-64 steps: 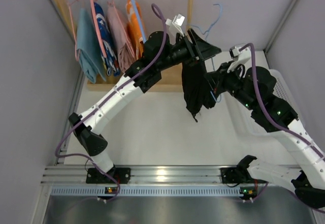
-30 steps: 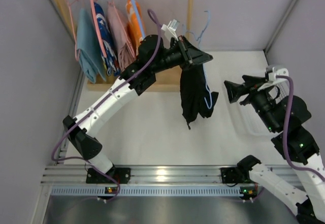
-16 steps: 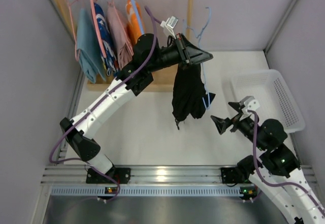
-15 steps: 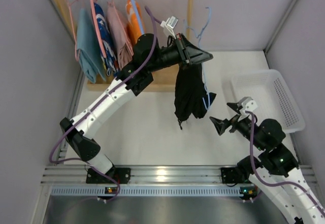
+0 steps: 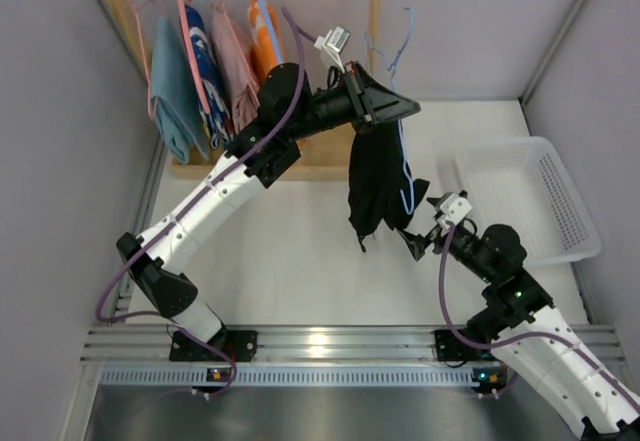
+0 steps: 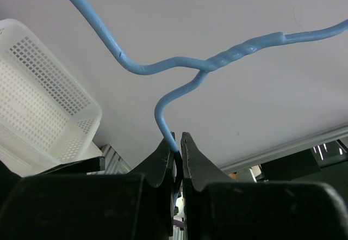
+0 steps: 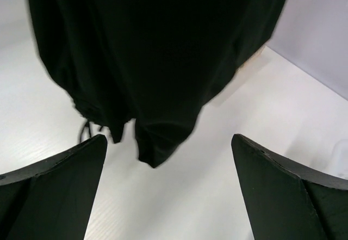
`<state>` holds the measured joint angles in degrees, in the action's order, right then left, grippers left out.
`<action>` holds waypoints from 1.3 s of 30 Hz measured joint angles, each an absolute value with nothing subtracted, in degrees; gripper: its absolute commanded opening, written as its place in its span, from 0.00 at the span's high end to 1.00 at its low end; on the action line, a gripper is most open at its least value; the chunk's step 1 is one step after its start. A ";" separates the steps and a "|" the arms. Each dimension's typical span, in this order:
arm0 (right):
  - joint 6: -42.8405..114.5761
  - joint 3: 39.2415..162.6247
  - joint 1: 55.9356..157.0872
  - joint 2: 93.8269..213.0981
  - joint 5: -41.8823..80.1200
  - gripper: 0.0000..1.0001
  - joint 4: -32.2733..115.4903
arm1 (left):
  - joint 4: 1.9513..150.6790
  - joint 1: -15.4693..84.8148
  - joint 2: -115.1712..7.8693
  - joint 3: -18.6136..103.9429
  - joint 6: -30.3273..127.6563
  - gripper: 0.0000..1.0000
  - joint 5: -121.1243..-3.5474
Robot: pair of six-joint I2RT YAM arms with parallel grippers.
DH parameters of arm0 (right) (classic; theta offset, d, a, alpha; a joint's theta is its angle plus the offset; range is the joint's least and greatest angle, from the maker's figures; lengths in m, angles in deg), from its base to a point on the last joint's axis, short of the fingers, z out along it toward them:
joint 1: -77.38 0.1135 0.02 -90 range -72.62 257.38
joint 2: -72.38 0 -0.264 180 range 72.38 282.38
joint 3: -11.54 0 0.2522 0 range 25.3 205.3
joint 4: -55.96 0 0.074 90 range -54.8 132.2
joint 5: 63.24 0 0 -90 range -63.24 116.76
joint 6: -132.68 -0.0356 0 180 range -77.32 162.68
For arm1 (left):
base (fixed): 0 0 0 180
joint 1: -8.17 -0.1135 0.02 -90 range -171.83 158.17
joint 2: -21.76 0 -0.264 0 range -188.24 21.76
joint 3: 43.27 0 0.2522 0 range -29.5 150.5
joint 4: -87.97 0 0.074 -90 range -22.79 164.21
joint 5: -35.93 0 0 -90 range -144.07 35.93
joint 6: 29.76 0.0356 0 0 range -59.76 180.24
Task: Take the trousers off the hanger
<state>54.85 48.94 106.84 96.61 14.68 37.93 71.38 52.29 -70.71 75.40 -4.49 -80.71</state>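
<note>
The black trousers point(image 5: 375, 186) hang off a blue wire hanger point(image 5: 403, 46) above the table's middle. My left gripper point(image 5: 408, 111) is shut on the hanger's wire; in the left wrist view the blue hanger point(image 6: 179, 66) runs down between the closed fingertips of the gripper point(image 6: 178, 142). My right gripper point(image 5: 418, 243) stands wide open just right of the trousers' lower end. In the right wrist view the black trousers point(image 7: 157, 49) fill the top, their hem just ahead of the open gripper point(image 7: 168, 147), not touching either finger. Orange patterned trousers point(image 5: 265, 41) hang on the rack.
A wooden rack point(image 5: 375, 21) at the back left carries several garments on hangers. A white perforated basket point(image 5: 530, 196) sits at the right, also seen in the left wrist view as the basket point(image 6: 38, 93). The arm bases' rail runs along the near edge.
My right arm has moved down to the trousers' lower end, its jaws opening fully. The left gripper keeps the hanger; the trousers sway slightly.
</note>
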 measured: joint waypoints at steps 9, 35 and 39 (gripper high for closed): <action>54.63 49.09 107.47 107.82 13.96 0.01 49.12 | 71.47 52.29 -70.71 76.21 -4.57 1.00 -80.86; 60.86 50.55 111.40 113.90 17.07 0.05 55.24 | 71.47 52.27 -70.71 76.40 -4.62 1.00 -80.84; 59.37 52.54 111.40 115.56 17.04 0.07 56.82 | 71.53 52.27 -70.71 76.40 -4.81 1.00 -80.84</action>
<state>59.37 52.54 111.40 115.56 17.04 56.82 71.53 52.27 -70.71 76.40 -4.81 -80.84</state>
